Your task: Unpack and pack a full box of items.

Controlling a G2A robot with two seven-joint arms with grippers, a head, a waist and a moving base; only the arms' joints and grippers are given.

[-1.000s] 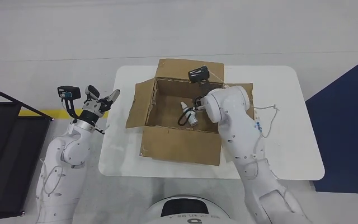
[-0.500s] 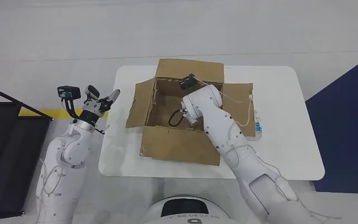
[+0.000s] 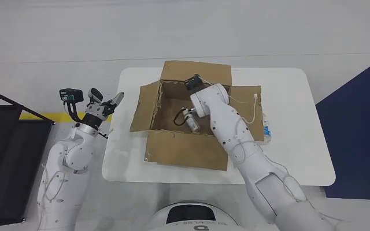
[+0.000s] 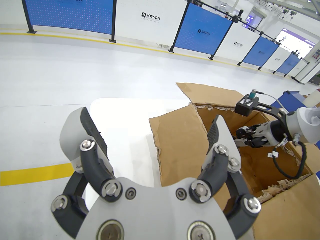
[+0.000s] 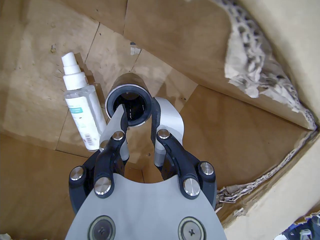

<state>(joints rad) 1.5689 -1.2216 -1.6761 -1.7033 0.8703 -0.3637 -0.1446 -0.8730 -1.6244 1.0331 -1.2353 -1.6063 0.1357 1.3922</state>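
A white table (image 3: 289,104) with rounded corners stands on a pale grey, glossy floor (image 3: 173,29), and an open cardboard box (image 3: 185,151) sits near the table's middle with its four flaps folded outward. The right arm leans down into the box, where the right gripper (image 5: 137,109) is opening around the wall of a black hollow cylinder (image 5: 128,93): one finger sits inside the bore and the other is on the outside. The cylinder stands on the box floor. Just beside it a clear spray bottle (image 5: 80,106) with a white cap lies on its side on the brown cardboard bottom. Torn corrugated cardboard runs along the rim of the box. On the table's bare top, just off the box's right flap, lies a small pale item (image 3: 266,126), too small to make out. The left gripper (image 4: 152,126) hangs off the table's left edge, well apart from the box, with its fingers spread wide and nothing between them. In the room, a yellow line (image 4: 32,173) runs across the floor by the table. Farther off, a curved fence of blue and white panels (image 4: 67,3) on black posts closes off the work area. A dark blue block (image 3: 347,133) stands on the floor to the table's right, and a black frame (image 3: 17,144) stands to its left.
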